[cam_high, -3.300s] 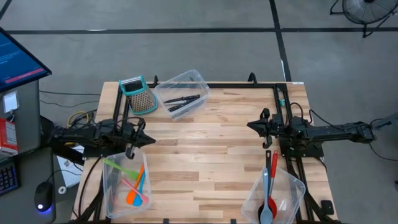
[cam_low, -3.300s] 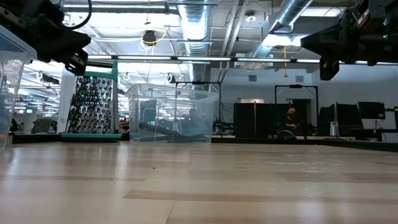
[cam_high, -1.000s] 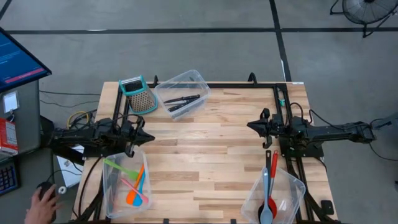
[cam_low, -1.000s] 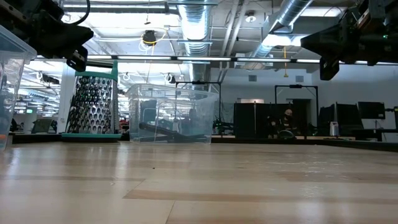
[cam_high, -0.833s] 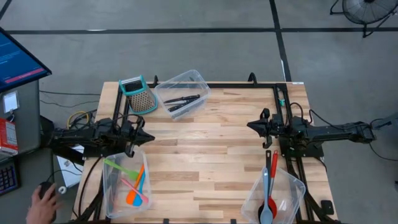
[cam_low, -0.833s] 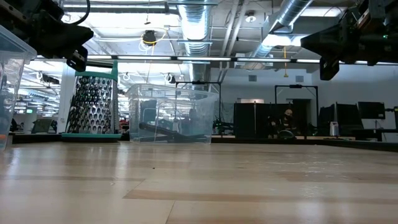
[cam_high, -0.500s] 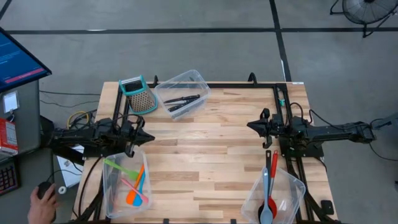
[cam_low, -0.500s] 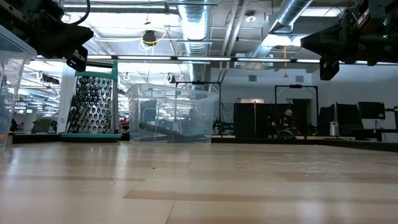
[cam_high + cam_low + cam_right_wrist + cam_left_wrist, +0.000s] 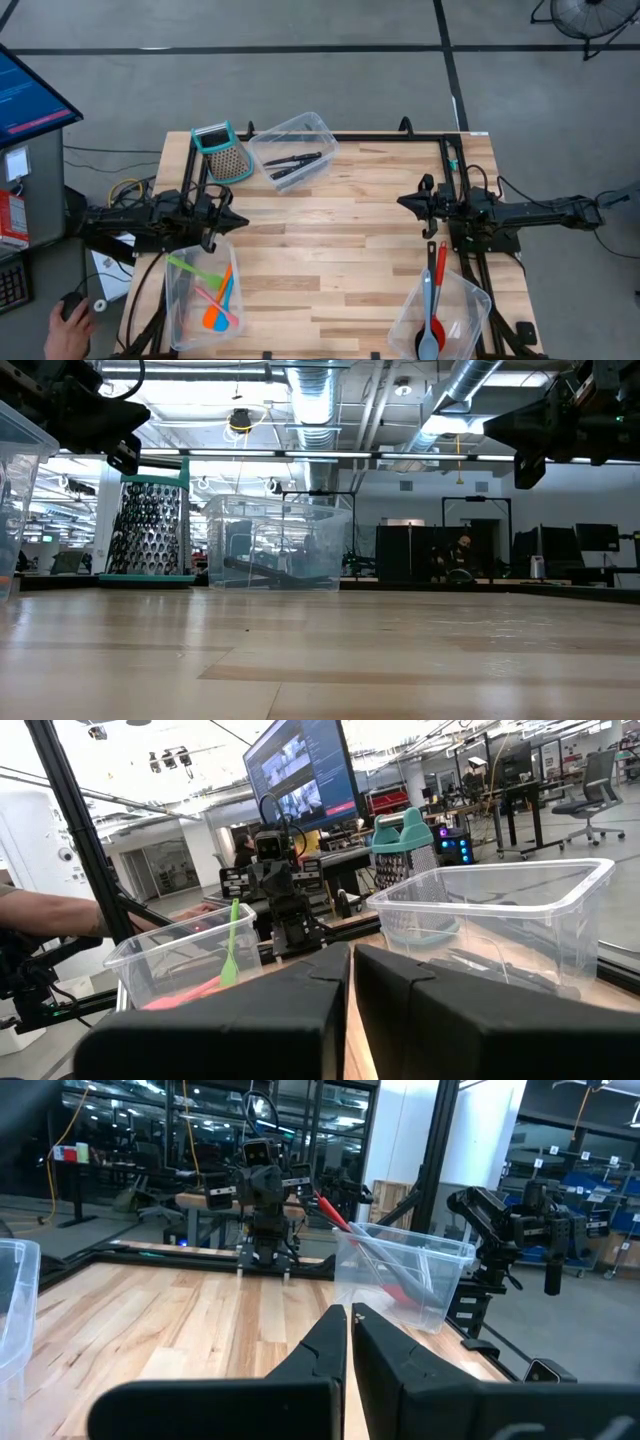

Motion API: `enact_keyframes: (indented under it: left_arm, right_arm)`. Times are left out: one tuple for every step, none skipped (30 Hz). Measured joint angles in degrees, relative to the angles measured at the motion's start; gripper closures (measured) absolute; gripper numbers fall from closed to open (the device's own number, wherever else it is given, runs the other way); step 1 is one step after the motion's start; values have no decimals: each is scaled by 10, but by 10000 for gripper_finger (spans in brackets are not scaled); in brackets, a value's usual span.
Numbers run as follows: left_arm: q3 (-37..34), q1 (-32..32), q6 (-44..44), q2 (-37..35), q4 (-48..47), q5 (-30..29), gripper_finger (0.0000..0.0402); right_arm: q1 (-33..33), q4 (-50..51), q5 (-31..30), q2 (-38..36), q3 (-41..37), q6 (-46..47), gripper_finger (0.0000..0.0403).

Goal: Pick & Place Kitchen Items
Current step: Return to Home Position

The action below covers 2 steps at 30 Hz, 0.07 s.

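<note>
My left gripper (image 9: 243, 222) hovers shut over the table's left side, just past the far rim of a clear tub (image 9: 205, 290) holding green, pink, blue and orange spatulas (image 9: 215, 295). My right gripper (image 9: 400, 201) hovers shut over the table's right side. Beside its arm, a near-right tub (image 9: 442, 310) holds a red spoon (image 9: 438, 285) and a grey spoon (image 9: 428, 320), whose handles lean on the tub's far rim. Black-handled knives (image 9: 295, 162) lie in a far tub (image 9: 292, 150). In the wrist views both grippers (image 9: 350, 1318) (image 9: 352, 952) show their fingers together.
A metal box grater with a teal top (image 9: 222, 152) stands at the far left, next to the knife tub. Bare wood lies between the two arms in the table's middle (image 9: 330, 240). A person's hand (image 9: 65, 325) is on a mouse off the table's near-left corner.
My left gripper has risen slightly, my right arm has kept still and nothing on the table has moved. A person's hand, absent three seconds ago, has come to the mouse off the table's left near corner and stays there.
</note>
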<state>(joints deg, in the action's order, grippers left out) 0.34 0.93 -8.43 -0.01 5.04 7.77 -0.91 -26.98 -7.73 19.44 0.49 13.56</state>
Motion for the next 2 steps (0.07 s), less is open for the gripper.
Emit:
enact_keyframes:
  left_arm:
    - [0, 0, 0, 0, 0, 0, 398]
    - [0, 0, 0, 0, 0, 0, 398]
  right_arm:
    - [0, 0, 0, 0, 0, 0, 385]
    - [0, 0, 0, 0, 0, 0, 385]
